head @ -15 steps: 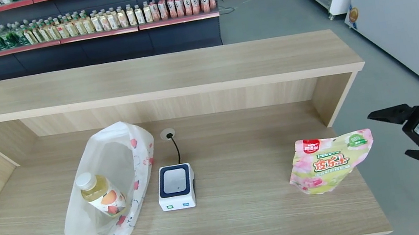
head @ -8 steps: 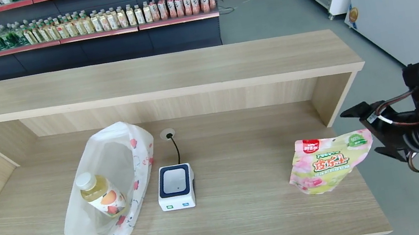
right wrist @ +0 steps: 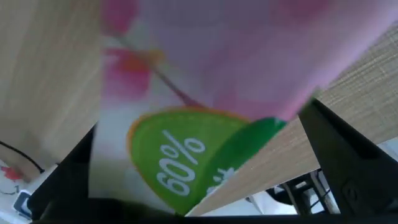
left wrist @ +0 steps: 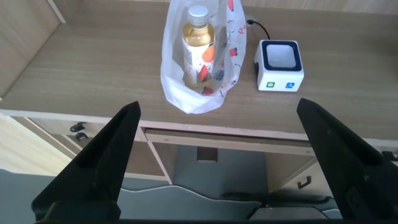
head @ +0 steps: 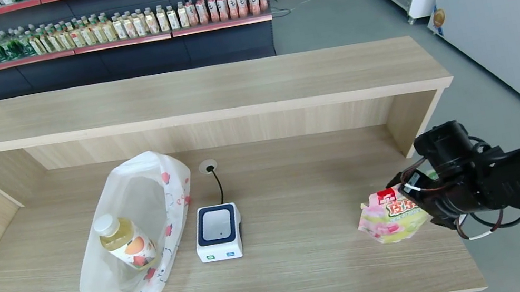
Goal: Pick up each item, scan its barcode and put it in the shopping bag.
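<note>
My right end effector (head: 414, 198), spread wide around the snack pouch (head: 389, 217), could nudge it off the tabletop's (head: 302, 203) right edge.

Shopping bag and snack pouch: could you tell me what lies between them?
In the head view, the scanner stands beside the shopping bag; bare counter runs from it to the snack pouch.

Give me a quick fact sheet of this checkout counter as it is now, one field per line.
Shopping bag: white plastic, on the counter's left part
In bag: one drink bottle
Scanner: small white box right of the bag, cable at its back
Not yet packed: snack pouch near the counter's right edge
Right pincer: open, straddling the pouch
Left pincer: open, empty, off the counter's near edge
</note>
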Motion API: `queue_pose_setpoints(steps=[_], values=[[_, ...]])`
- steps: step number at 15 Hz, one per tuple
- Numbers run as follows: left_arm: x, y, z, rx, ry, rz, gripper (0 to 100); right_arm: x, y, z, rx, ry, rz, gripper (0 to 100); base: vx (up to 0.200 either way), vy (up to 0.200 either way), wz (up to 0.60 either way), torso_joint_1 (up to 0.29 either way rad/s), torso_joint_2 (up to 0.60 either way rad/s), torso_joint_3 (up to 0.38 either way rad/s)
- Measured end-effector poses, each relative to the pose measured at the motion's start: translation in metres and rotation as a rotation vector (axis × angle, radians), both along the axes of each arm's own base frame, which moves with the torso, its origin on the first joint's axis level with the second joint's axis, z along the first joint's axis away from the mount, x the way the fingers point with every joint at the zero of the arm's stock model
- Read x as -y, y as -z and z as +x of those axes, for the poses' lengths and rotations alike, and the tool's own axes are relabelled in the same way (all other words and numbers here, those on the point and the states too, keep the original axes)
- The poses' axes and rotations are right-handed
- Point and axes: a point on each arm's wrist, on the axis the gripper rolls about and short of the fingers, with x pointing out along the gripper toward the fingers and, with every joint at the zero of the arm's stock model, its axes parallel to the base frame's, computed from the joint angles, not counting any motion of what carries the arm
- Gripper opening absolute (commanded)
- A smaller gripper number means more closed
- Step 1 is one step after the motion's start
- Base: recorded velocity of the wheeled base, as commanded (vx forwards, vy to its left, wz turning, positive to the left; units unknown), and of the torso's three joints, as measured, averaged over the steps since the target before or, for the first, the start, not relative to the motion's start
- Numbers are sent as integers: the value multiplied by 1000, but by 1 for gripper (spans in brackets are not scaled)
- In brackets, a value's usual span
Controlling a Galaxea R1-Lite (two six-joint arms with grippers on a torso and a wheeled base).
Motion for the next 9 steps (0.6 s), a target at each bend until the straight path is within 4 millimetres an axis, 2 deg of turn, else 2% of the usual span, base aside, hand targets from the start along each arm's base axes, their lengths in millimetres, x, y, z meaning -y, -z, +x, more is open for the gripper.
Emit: queue_pose_setpoints(steps=[1, 2, 5, 9], values=[[0, 0, 0, 0, 0, 0, 100, -7, 8, 5, -13, -33, -50, 100, 0, 0, 0, 0, 0, 0], [0, 0, 0, 0, 0, 0, 100, -11, 14, 10, -14, -51, -94, 0, 0, 0, 0, 0, 0, 0], [0, 0, 0, 0, 0, 0, 100, -17, 25, 19, -2, -140, -200, 0, 0, 0, 0, 0, 0, 0], [0, 0, 0, 0, 0, 0, 100, -16, 29, 19, 15, -265, -402, 0, 0, 0, 0, 0, 0, 0]])
